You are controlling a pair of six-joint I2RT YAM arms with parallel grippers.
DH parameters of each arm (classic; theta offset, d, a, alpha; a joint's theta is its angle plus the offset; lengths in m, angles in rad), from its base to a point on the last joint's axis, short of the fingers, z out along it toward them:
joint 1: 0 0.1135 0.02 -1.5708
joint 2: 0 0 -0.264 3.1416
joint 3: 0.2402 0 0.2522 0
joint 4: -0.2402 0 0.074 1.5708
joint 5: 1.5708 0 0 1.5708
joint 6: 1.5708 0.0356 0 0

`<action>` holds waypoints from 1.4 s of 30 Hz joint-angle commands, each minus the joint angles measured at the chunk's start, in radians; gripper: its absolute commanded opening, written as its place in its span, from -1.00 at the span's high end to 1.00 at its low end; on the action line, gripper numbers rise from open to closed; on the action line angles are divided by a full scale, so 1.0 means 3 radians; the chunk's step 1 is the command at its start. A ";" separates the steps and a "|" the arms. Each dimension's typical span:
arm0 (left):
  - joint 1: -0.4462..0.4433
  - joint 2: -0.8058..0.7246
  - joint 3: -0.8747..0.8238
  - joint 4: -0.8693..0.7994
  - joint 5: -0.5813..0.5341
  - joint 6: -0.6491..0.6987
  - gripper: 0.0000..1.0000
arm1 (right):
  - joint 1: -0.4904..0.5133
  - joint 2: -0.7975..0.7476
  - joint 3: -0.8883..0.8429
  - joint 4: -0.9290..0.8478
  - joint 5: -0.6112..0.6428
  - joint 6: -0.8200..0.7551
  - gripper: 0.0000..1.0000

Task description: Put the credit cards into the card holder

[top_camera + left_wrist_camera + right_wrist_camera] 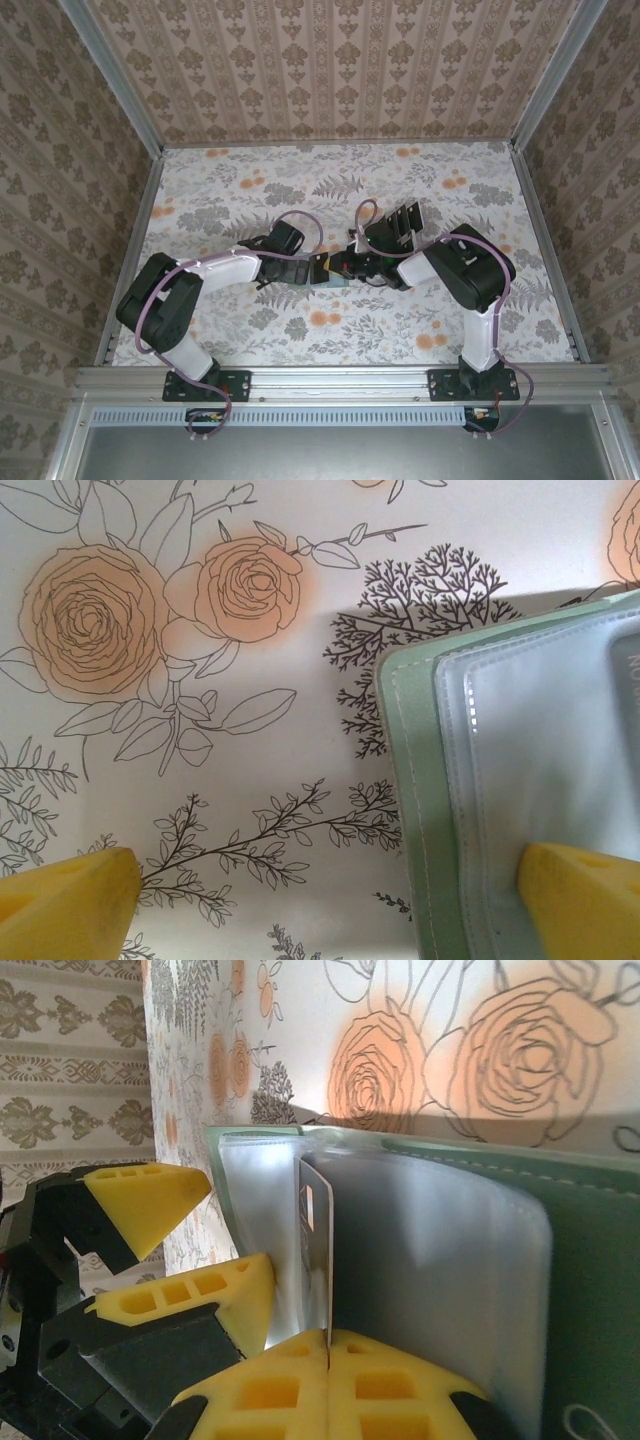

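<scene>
Your right gripper (pixel 328 1352) is clamped on one credit card (pixel 315 1245), which stands edge-on against the clear sleeves (pixel 440 1260) of the open green card holder (pixel 590 1260). Your left gripper (pixel 325 885) stands wide, with one yellow finger (pixel 580 905) over the sleeve edge and the other over the floral table (pixel 200 780). The card holder lies mid-table between both arms.

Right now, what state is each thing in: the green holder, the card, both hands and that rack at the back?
card holder: lying open, clear sleeves exposed.
credit card: standing on edge against a clear sleeve.
right hand: shut on the credit card.
left hand: open wide, straddling the card holder's edge.
rack of cards: standing upright.
</scene>
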 commanded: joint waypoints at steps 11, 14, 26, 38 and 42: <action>0.0037 0.0169 -0.0110 -0.0249 -0.0121 0.0040 -1.00 | 0.0068 0.0051 0.0033 -0.0303 0.0083 -0.0045 0.96; 0.0042 0.0166 -0.0106 -0.0247 -0.0110 0.0032 -1.00 | 0.0068 -0.0036 0.0073 -0.0481 0.0123 -0.0111 0.60; 0.0205 -0.0026 -0.0002 -0.0184 0.0164 -0.0038 -0.99 | 0.0068 -0.0580 0.0492 -0.1945 0.0522 -0.0679 -0.31; 0.0491 -0.0438 -0.0101 -0.0102 0.0448 -0.0071 -0.99 | 0.0211 -0.0658 0.1128 -0.3072 0.0986 -0.1043 0.25; 0.0568 -0.0515 -0.0185 -0.0121 0.0409 -0.0071 -1.00 | 0.0345 -0.0496 0.1432 -0.3465 0.1281 -0.1161 0.74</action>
